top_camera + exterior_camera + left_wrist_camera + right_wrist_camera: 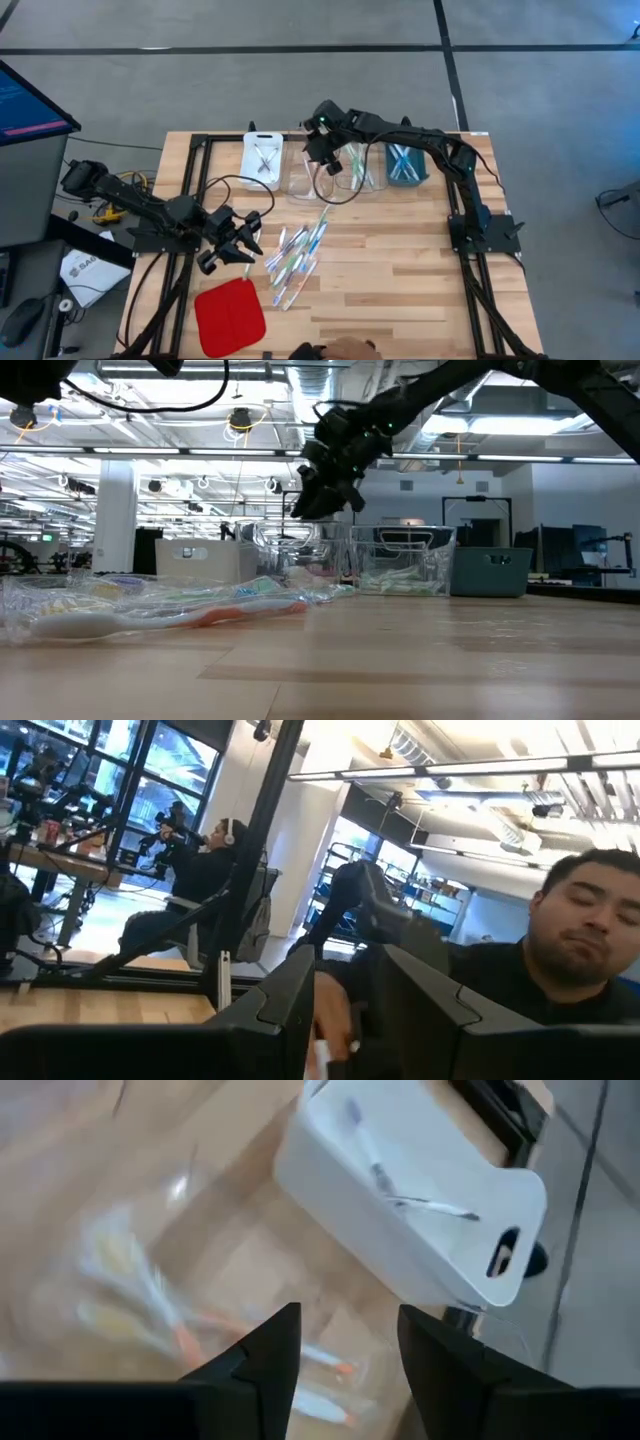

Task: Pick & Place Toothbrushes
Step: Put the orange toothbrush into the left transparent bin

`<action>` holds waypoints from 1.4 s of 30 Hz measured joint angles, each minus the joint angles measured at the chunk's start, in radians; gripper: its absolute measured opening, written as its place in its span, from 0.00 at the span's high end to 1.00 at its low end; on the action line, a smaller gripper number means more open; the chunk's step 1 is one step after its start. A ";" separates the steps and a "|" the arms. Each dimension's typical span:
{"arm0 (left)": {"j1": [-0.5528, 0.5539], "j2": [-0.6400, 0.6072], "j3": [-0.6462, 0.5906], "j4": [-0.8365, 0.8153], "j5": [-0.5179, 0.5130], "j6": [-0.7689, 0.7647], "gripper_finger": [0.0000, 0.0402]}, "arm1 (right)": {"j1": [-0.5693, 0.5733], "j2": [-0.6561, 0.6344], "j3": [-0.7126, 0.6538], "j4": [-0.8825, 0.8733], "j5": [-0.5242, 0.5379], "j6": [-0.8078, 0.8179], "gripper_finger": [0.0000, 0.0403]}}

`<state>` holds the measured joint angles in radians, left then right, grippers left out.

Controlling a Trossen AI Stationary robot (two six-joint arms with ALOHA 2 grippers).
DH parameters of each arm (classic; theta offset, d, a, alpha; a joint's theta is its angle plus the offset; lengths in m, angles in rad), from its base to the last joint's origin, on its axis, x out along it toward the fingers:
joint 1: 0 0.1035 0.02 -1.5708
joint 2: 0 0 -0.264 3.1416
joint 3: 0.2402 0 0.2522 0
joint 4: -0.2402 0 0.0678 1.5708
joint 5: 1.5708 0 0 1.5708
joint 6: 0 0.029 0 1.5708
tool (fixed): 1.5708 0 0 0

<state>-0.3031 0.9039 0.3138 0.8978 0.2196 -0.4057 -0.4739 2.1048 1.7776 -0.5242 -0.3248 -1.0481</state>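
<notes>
Toothbrushes (pixel 298 253) lie in a loose pile on the table (pixel 400 270), toward 6 o'clock from the row of trays. Right end effector (pixel 322 150) hovers over the clear tray (pixel 302 172) at 12 o'clock, fingers apart, empty. Left end effector (pixel 243 243) sits at 9 o'clock of the pile, part open and empty, well above the table. Judgement: lift a brush straight up, clear of neighbours, before travelling. Right wrist and high views show brushes inside the white tray (pixel 420 1200); low view shows the pile's height.
</notes>
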 joint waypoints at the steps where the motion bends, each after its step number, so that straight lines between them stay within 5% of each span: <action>1: 0.000 0.000 0.000 0.000 0.012 0.007 0.73 | 0.005 0.000 0.020 -0.012 0.000 0.060 0.60; 8: 0.000 0.000 0.000 0.000 0.130 0.015 0.73 | 0.054 0.000 0.211 -0.231 -0.048 0.345 0.63; 13: 0.000 0.000 0.000 0.000 0.156 0.014 0.73 | 0.121 0.000 0.337 -0.405 -0.226 0.470 0.65; 18: -0.003 0.000 0.000 0.000 0.162 0.011 0.73 | 0.228 -0.001 0.382 -0.533 -0.390 0.526 0.69; 23: -0.027 0.000 0.000 0.000 0.161 0.010 0.73 | 0.375 0.000 0.374 -0.645 -0.411 0.526 0.73; 32: -0.056 0.001 0.000 0.000 0.145 0.007 0.73 | 0.601 0.000 0.247 -0.453 -0.410 0.570 0.79; 42: -0.156 0.071 0.000 0.001 0.001 0.005 0.73 | 0.707 -0.001 0.104 -0.095 -0.365 0.724 0.84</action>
<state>-0.4589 0.9753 0.3138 0.8985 0.2209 -0.4011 0.2329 2.1041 1.8813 -0.6190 -0.6903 -0.3243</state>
